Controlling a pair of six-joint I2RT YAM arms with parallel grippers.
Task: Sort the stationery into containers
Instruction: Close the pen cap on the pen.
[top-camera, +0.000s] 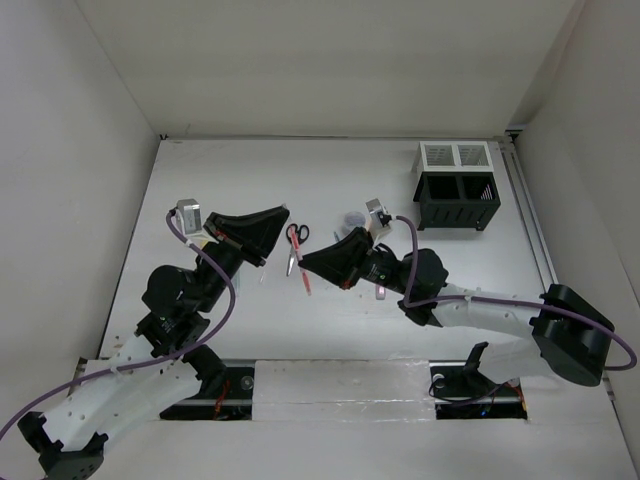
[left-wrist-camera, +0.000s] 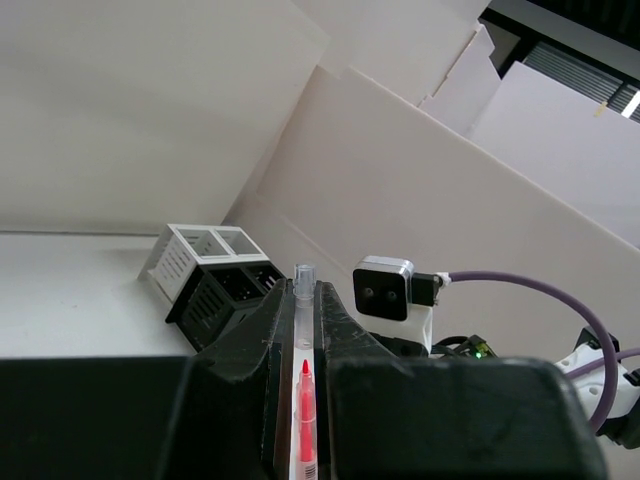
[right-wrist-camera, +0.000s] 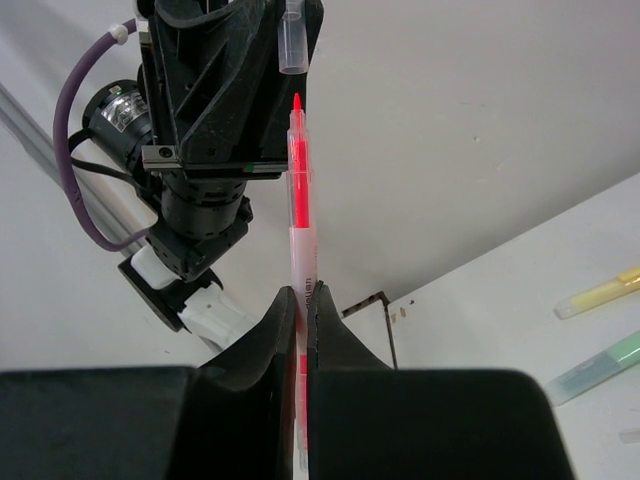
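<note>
1. Between both tools, mid-air over the worktop (top-camera: 350, 180): the right tool (right-wrist-camera: 301, 300) pinches the red pen (right-wrist-camera: 297, 200) low down, and the left tool (left-wrist-camera: 302, 292) is narrowed on its clear cap (right-wrist-camera: 290, 40).
2. I'd keep them lined up, push straight, then head for the black organiser (top-camera: 457, 215).
3. The right wrist view shows a cap-to-tip gap; the top view shows it too.

Bright, even, diffuse overhead light. White matte tabletop (top-camera: 400, 300) close to overexposed, only faint soft shadows on it. Top view sharp. Wrist views dimmer, plain white wall (left-wrist-camera: 150, 100) reads grey; black left gripper (left-wrist-camera: 303, 292) and black right gripper (right-wrist-camera: 300, 295) underexposed, slightly soft close up.
</note>
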